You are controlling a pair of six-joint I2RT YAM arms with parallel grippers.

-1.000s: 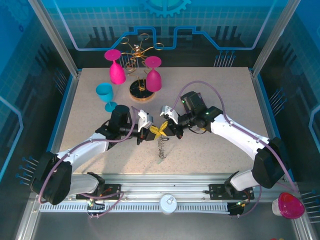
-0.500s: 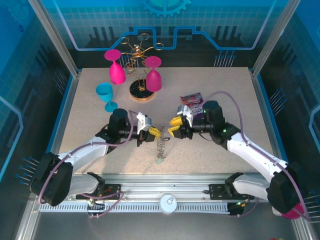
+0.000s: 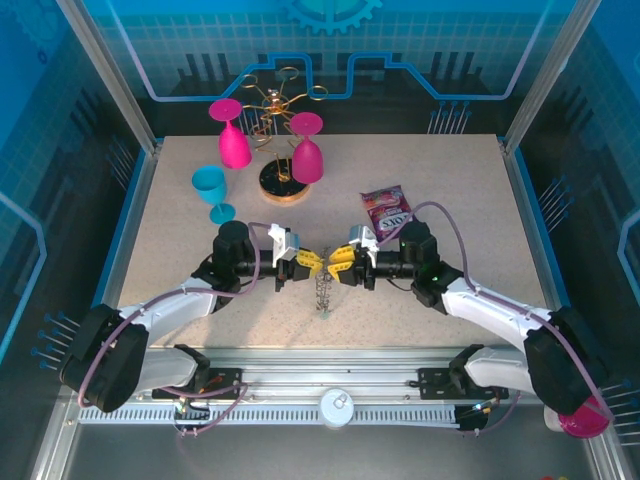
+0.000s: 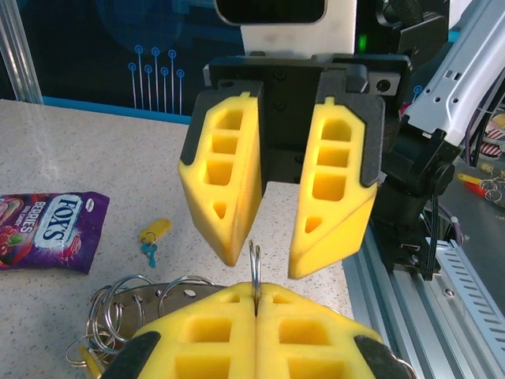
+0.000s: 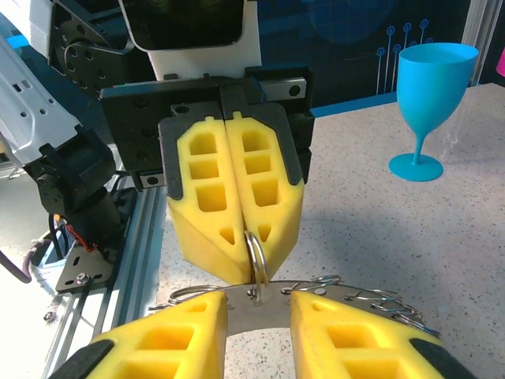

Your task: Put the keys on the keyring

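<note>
The right gripper [image 3: 340, 266] has swung back in from the candy bag's side since half a second ago and now sits almost tip to tip with the left gripper [image 3: 308, 262].

My left jaws are pressed together on one small wire loop [image 4: 254, 260] at the edge of the keyring [image 3: 321, 292]. The rest of the hoop hangs below the pads. My right jaws are spread, one finger on either side of the flat grey rim just under that pinched loop, and I see no contact yet.

I judge the ring to be light, stiff and slick. It is bare metal, held by one thin wire, so it will likely swing or twist around the pinch if nudged. The flat rim looks the surer place for the right pads to grip. The loops are springy and would probably skate off foam.

One key [image 4: 155, 231] with a yellow tag lies on the table beyond my left fingertips, off to their left, beside the candy bag [image 4: 49, 225].

My own pads cut off the lower hoop in both wrist views. I can't tell whether any key already hangs on it, and the loops bunched at the lower left blur together.
</note>
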